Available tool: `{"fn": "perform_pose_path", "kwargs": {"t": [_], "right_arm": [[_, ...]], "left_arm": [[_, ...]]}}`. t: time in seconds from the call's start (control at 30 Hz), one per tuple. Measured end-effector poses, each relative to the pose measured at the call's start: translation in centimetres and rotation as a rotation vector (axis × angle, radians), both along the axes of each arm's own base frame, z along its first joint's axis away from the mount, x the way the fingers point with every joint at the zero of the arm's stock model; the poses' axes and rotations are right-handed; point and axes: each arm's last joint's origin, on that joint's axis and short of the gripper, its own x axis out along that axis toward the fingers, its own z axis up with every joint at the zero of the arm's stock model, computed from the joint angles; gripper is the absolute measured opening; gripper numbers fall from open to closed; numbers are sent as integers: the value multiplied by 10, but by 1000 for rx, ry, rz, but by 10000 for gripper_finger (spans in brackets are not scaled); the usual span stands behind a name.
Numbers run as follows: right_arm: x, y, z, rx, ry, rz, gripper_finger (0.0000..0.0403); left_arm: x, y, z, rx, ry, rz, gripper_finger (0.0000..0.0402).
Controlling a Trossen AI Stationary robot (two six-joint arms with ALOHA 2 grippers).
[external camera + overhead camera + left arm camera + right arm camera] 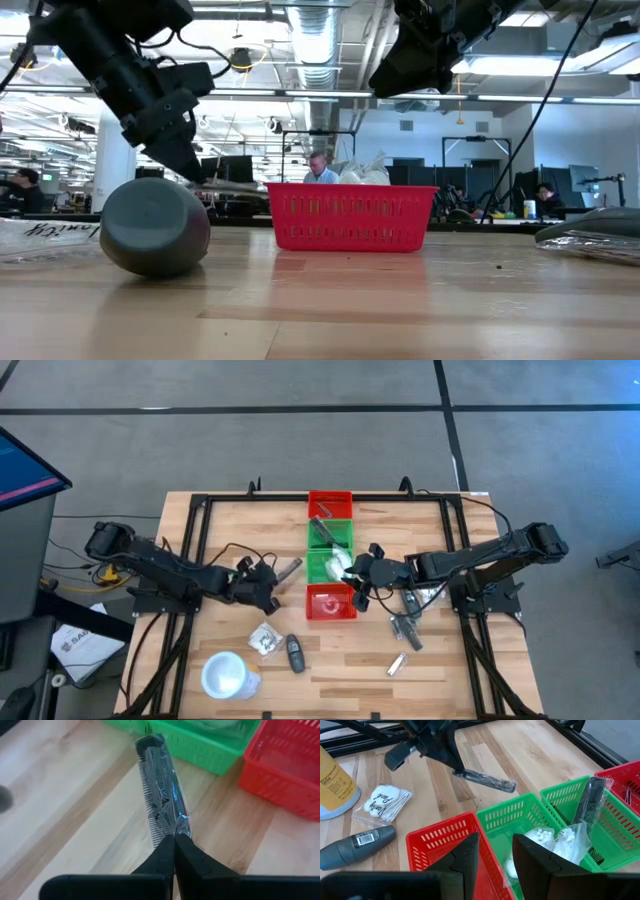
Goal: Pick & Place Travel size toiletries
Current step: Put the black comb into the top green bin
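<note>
wrapped comb [162, 795] in left pincer [174, 840], pointing toward green bin [210, 750]

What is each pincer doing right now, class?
Left pincer: shut on the wrapped comb.
Right pincer: open, empty, over the green bin.

- Table [440, 670]: light wood, with a black frame [200, 510] around its edge.
- Four bins in a row: red [330, 501], green [331, 532], green [322, 568], red [330, 604].
- White cup [228, 675] at the near left corner.
- Person [318, 168] seated in the room behind.
</note>
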Motion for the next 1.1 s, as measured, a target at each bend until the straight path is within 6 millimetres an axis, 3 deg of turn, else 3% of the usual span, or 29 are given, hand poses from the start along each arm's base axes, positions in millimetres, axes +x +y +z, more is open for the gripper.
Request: {"fn": "perform_pose_path", "kwargs": {"t": [0.47,0.83,1.1], "right_arm": [[0,0,0,0,-5,0,111],[0,0,0,-7,-3,6,111],[1,0,1,-6,-14,6,111]], "left_arm": [[-4,22,25,62,-45,-23,0],[14,57,50,131,-47,-74,0],[28,86,45,142,8,-144,0]]}}
